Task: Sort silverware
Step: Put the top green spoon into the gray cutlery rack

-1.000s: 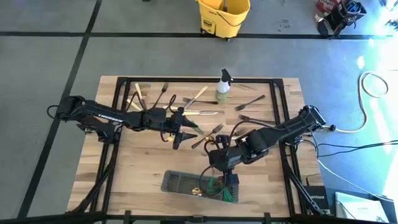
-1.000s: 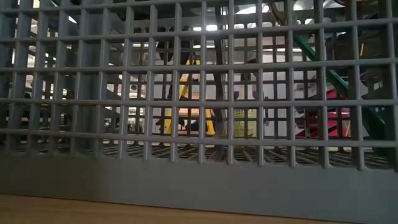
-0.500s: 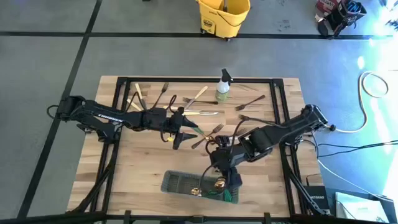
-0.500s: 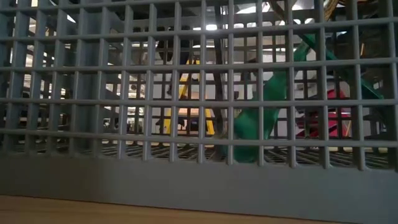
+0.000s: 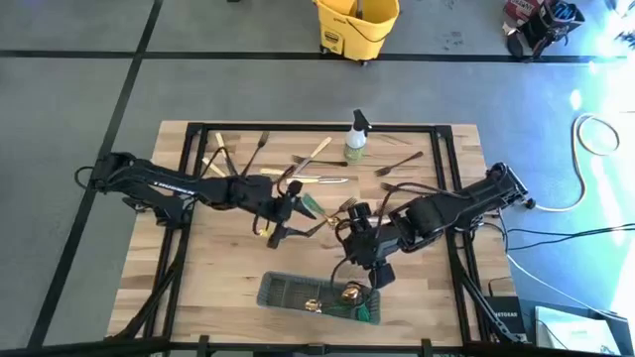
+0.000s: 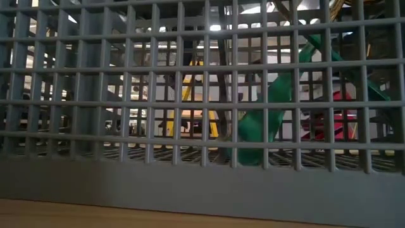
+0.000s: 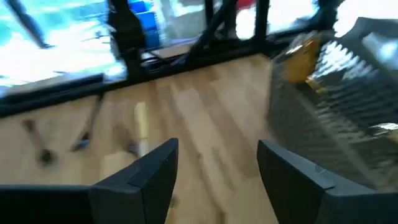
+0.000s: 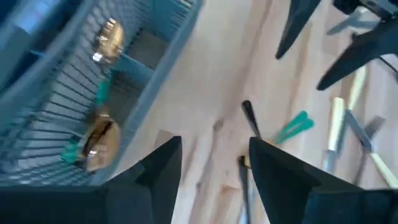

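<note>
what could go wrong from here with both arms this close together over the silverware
1. The left gripper and the right gripper both work near the table's middle, open and empty; a reach for the same loose silverware could make them collide.
2. The right gripper hangs just beside the mesh caddy; a low swing might knock it and spill the green-handled pieces inside.
3. The spray bottle stands upright among the far forks, so a reach there may tip it.
</note>
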Tool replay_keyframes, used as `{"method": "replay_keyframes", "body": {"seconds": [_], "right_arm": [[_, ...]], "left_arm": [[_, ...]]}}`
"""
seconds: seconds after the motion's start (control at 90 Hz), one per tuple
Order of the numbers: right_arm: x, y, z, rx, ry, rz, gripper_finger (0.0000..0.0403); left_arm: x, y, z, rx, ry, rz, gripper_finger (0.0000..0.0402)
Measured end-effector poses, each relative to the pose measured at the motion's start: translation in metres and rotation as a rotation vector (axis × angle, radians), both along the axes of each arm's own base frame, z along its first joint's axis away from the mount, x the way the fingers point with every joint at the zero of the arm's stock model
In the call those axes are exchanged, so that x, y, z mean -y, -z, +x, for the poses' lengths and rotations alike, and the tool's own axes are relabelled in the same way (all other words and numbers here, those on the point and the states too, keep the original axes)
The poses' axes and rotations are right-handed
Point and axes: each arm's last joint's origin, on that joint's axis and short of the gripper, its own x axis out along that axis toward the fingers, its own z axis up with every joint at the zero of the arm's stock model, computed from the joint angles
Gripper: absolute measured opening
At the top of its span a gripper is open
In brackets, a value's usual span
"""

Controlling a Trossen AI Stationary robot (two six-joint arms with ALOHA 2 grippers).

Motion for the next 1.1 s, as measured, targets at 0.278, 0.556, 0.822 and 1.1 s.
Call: {"method": "replay_keyframes", "body": {"seconds": [0.278, 0.556, 0.822, 1.1], "right_arm": [[0.009, -0.006, -0.008, 0.003, 0.021, -0.052, 0.0159], [0.026, -0.01, -0.017, 0.112, -0.016, -0.024, 0.0159], [0.071, 0.039, -0.043, 0.271, 0.036, 0.124, 0.0159], [0.101, 0.071, -0.068, 0.357, 0.114, 0.241, 0.0159]], "left_arm": [[-0.025, 0.016, -0.002, -0.085, -0.151, 0.07, 0.0204], [-0.071, 0.047, -0.015, -0.128, -0.178, 0.075, 0.0204], [-0.09, 0.074, 0.007, -0.251, -0.066, 0.083, 0.0204], [-0.101, 0.097, 0.052, -0.411, 0.101, 0.164, 0.02]]}}
